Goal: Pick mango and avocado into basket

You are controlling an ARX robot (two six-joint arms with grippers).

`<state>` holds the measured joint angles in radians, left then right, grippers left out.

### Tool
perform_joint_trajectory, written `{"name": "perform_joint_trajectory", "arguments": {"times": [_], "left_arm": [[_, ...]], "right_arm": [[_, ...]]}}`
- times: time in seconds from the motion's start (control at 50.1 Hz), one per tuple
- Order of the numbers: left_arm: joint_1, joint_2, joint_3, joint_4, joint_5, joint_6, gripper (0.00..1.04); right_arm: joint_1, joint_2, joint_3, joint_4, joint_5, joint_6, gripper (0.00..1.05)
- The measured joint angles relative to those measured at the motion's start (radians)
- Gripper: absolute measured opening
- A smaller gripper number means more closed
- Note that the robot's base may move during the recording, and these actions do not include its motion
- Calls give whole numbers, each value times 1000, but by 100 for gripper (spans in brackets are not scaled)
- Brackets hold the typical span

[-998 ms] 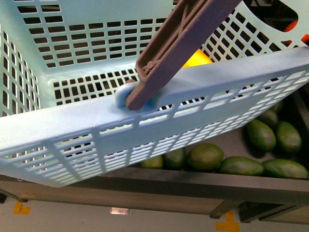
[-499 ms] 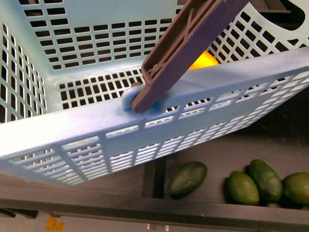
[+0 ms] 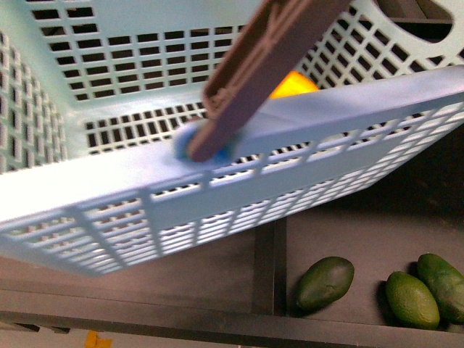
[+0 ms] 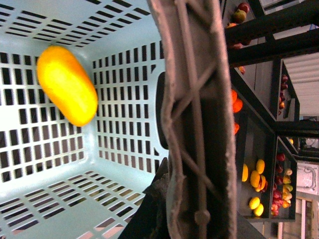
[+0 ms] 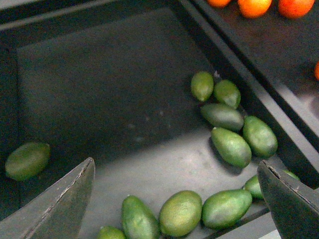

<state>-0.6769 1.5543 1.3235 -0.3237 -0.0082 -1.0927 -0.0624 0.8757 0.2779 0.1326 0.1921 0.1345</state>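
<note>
Turquoise lattice basket (image 3: 109, 181), seen tilted and close in the front view, fills most of the frame, its near rim running from the lower left edge up to the right edge. Its brown swing handle (image 3: 268, 65) rises from the pivot at the middle of that rim and crosses the left wrist view lengthwise. The left gripper itself cannot be made out in any view, so whether it clasps the handle cannot be told. Below the basket lies a dark shelf bin (image 5: 99, 84), divided from a neighbouring compartment holding orange fruits (image 5: 254, 6). The right gripper (image 5: 175, 164) hangs over this bin with its two fingers spread wide and nothing between them. Mango (image 4: 67, 84): inside the basket, resting on the slotted floor close to one wall, and just visible over the near rim in the front view (image 3: 293, 85); this half of the task is judged complete. Avocados (image 5: 231, 146): none in the basket; a cluster lies along one edge of the bin toward its corner, and one sits apart at the opposite edge. Remaining, by this reading: descend, grasp one avocado, carry it over the rim and release it beside the mango.
</note>
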Motion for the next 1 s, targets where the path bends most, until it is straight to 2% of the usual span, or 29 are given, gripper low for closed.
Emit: {"name": "perform_joint_trajectory", "arguments": {"times": [0.12,0.26,0.359,0.539,0.739,0.998], "left_arm": [[-6,0,0,0,16,-5,5],[-8,0,0,0,15,-8,5],[-7,0,0,0,4,-8,5],[-3,0,0,0,-14,0,5],[-4,0,0,0,6,-5,5],[-4,0,0,0,3,-4,5]], "right_arm": [[-120,187,69,45,-159,-65,96],[-256,386,142,17,-327,-167,96],[-345,560,186,6,-409,-247,96],[-411,842,212,3,-468,-370,96],[-418,980,215,29,-494,-425,96],[-413,1172,341,-15,-475,-594,96]]}}
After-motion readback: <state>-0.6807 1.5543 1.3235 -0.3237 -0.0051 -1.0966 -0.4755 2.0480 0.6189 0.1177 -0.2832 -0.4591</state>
